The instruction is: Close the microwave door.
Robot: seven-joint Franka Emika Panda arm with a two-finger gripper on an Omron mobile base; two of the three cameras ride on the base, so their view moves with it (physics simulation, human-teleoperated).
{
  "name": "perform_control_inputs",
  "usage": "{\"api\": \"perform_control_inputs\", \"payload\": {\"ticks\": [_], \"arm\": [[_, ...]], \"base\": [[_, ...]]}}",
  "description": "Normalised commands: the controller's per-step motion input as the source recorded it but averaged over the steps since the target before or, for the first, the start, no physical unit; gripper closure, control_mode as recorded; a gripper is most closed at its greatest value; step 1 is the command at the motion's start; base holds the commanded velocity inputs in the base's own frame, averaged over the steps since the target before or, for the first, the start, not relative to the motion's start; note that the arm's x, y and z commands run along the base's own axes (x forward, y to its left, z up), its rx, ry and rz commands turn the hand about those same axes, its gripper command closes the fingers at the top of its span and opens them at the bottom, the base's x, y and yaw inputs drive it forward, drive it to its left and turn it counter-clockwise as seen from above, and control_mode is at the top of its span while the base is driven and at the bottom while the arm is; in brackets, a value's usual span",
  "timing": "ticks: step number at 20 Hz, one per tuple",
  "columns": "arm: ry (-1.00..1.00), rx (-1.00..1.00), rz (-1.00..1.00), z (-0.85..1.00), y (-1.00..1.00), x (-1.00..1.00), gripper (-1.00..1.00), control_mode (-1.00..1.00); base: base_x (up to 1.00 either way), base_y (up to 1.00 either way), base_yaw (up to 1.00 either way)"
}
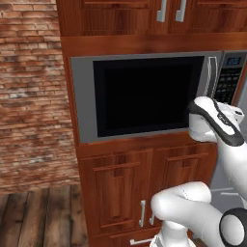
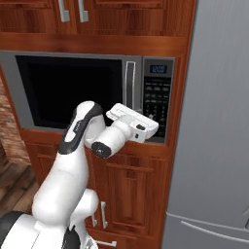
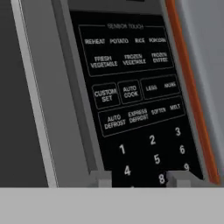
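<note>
Gripper (image 2: 137, 127) is parked right up against the lower part of the keypad panel (image 2: 157, 100), jaws spread fairly wide in the hand view with nothing between them. Biggest thing first: the microwave (image 1: 149, 94) sits built into the wooden cabinetry (image 1: 125, 178), beside the grey fridge (image 2: 219, 121). Its microwave door (image 1: 140, 96) looks flush with the frame in both base views, so I'd say the closing is basically done, maybe just backing off left. Door faces straight out at the robot, long axis horizontal. Handle (image 2: 129, 83) runs vertical along the door's right edge.
</note>
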Motion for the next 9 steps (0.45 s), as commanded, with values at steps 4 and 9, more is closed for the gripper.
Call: {"api": "perform_control_inputs", "payload": {"ticks": [4, 9], "arm": [[0.0, 0.03, -0.26, -0.31, 0.18, 0.97, -1.0, -1.0], [0.01, 0.1, 0.02, -0.15, -0.29, 0.51, -1.0, -1.0]], "base": [[0.0, 0.0, 0.0], [0.0, 0.0, 0.0]]}}
